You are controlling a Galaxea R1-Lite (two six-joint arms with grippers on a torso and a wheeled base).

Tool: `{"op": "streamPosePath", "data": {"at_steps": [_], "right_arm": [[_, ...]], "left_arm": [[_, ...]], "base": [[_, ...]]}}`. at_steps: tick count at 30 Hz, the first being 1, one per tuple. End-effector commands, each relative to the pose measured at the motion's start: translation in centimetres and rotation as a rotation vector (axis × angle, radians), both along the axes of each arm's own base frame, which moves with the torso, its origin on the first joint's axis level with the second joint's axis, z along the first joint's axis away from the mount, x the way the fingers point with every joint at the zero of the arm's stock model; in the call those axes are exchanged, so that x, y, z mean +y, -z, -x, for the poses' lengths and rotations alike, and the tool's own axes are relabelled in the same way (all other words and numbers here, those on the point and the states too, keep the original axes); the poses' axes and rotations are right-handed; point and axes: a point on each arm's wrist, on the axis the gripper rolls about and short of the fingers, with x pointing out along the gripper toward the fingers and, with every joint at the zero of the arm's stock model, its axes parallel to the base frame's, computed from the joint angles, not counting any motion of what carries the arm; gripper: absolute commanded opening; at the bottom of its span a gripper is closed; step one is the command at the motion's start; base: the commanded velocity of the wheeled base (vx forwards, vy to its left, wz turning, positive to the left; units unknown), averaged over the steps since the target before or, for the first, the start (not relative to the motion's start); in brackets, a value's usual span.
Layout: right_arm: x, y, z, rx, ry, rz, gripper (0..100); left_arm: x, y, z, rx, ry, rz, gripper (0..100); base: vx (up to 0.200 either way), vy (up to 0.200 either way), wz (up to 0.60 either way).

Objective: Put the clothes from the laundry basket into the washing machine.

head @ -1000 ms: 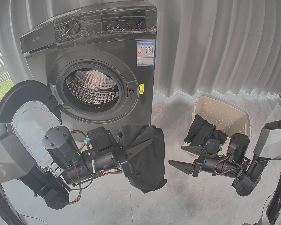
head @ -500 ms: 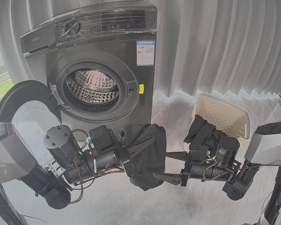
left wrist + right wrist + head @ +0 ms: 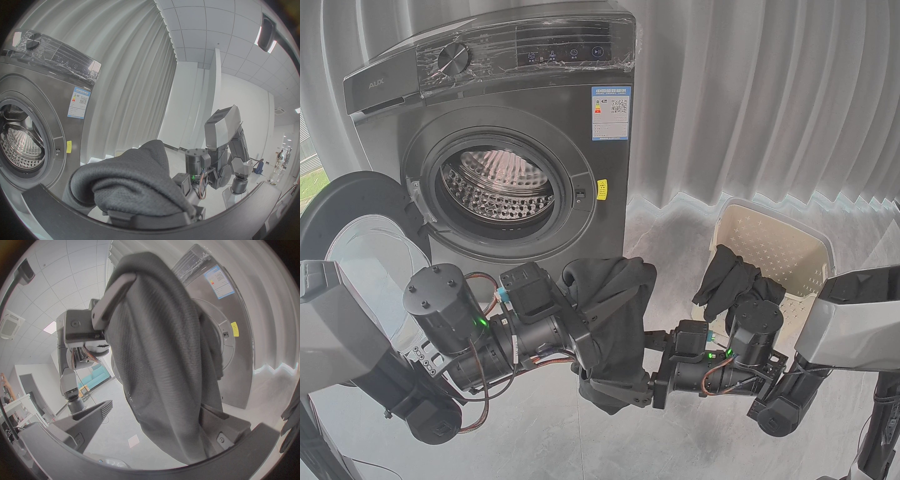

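A dark grey garment (image 3: 619, 337) hangs in front of the washing machine (image 3: 506, 112), below its open drum (image 3: 497, 184). My left gripper (image 3: 615, 312) is shut on the garment's top fold, and the cloth drapes over its fingers (image 3: 147, 218). My right gripper (image 3: 625, 369) is open at the garment's lower part. Its two fingers stand on either side of the hanging cloth (image 3: 162, 358) in the right wrist view. More dark clothes (image 3: 734, 281) lie over the near rim of the cream laundry basket (image 3: 794, 244) at the right.
The machine's round door (image 3: 362, 250) is swung open to the left, beside my left arm. White curtains (image 3: 769, 94) hang behind the basket. Bare grey floor (image 3: 550, 437) lies below both grippers.
My right gripper has travelled left from beside the basket to the hanging garment, fingers still spread. The left gripper with the garment has shifted slightly to the right.
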Motion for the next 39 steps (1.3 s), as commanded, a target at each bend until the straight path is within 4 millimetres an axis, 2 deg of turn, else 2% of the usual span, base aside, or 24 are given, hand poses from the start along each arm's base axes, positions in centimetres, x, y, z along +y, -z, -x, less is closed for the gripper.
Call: {"op": "streamPosePath", "data": {"at_steps": [1,8,16,17,24,28,29,34,39], "right_arm": [[1.2,0.7,-0.5,0.0,0.011,-0.001,100],[1.8,1.7,-1.3,0.012,0.049,0.002,100],[2.1,1.9,-1.9,0.006,0.086,-0.008,100],[2.0,2.0,-1.8,0.012,0.086,-0.004,0],[1.4,1.2,-0.7,0.015,0.08,0.002,0],[0.5,-1.2,1.3,-0.007,0.061,-0.016,0],[0.5,-1.2,1.3,-0.007,0.061,-0.016,0],[0.3,-3.4,4.2,-0.034,0.003,-0.04,0],[-0.1,-4.3,5.6,-0.042,-0.022,-0.048,0]], "left_arm": [[-0.7,-0.2,0.1,-0.006,0.008,0.011,0],[-0.7,-0.4,0.1,-0.011,0.008,0.017,0],[-0.6,-0.6,0.1,-0.007,0.001,0.028,0],[-0.5,-0.7,0.0,-0.008,-0.008,0.03,0],[0.8,-0.2,-1.3,-0.001,-0.071,0.016,0],[1.7,0.6,-2.4,0.015,-0.113,0.002,0],[1.7,0.6,-2.4,0.015,-0.113,0.002,0],[1.6,2.2,-3.1,0.055,-0.124,-0.029,0],[1.3,3.0,-3.6,0.073,-0.156,-0.036,0]], "base": [[0.0,0.0,0.0],[0.0,0.0,0.0],[0.0,0.0,0.0],[0.0,0.0,0.0],[0.0,0.0,0.0],[0.0,0.0,0.0],[0.0,0.0,0.0],[0.0,0.0,0.0],[0.0,0.0,0.0]]}}
